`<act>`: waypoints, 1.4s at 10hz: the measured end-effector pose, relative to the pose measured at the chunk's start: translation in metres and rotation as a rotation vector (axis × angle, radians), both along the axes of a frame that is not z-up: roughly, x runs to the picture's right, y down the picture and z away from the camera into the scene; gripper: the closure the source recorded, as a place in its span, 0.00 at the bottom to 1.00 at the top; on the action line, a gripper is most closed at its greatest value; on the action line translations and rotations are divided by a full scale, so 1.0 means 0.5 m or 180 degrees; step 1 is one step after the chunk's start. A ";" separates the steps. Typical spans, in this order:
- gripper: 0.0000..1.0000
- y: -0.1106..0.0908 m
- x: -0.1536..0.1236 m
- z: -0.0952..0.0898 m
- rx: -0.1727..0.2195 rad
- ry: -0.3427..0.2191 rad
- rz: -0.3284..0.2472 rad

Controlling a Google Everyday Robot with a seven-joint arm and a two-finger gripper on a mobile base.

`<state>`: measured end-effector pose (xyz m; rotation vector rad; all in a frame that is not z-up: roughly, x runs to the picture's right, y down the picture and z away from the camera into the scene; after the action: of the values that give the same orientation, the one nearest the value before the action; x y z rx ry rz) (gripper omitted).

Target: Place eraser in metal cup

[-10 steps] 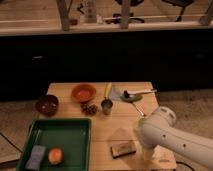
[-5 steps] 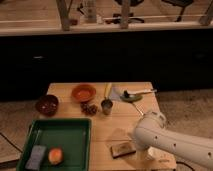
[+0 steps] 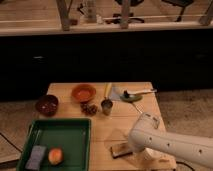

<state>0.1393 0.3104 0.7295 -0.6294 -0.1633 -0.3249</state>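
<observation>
Jaws of the gripper hide under the arm [image 3: 170, 145], just right of the eraser [image 3: 119, 150]; their state I cannot tell. Better to grasp its long sides squarely, then carry to the metal cup [image 3: 106, 105] behind it

My feed is dim and warm-tinted, and the light seems to fall from above. The wooden table [image 3: 125, 127] is the best-lit patch, while the wall behind it is a near-black band with no detail. Along the top edge a pale strip glows yellowish. The white arm [image 3: 170, 142] is the brightest thing I see, almost washed out along its upper curve. It throws shade beneath itself, and the gripper [image 3: 132, 149] sits in that shade at the table's front edge, just beside the eraser [image 3: 119, 150]. The metal cup [image 3: 106, 105] carries a faint glint. Small items look soft and grainy, and the green tray [image 3: 60, 132] stays dull, without glare.
</observation>
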 end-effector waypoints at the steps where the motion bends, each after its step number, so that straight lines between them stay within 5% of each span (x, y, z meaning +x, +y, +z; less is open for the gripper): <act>1: 0.20 0.003 -0.003 0.004 -0.0003 -0.0014 -0.0016; 14: 0.21 0.010 -0.004 0.024 -0.0020 -0.0085 -0.0027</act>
<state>0.1373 0.3154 0.7414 -0.6322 -0.1872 -0.3411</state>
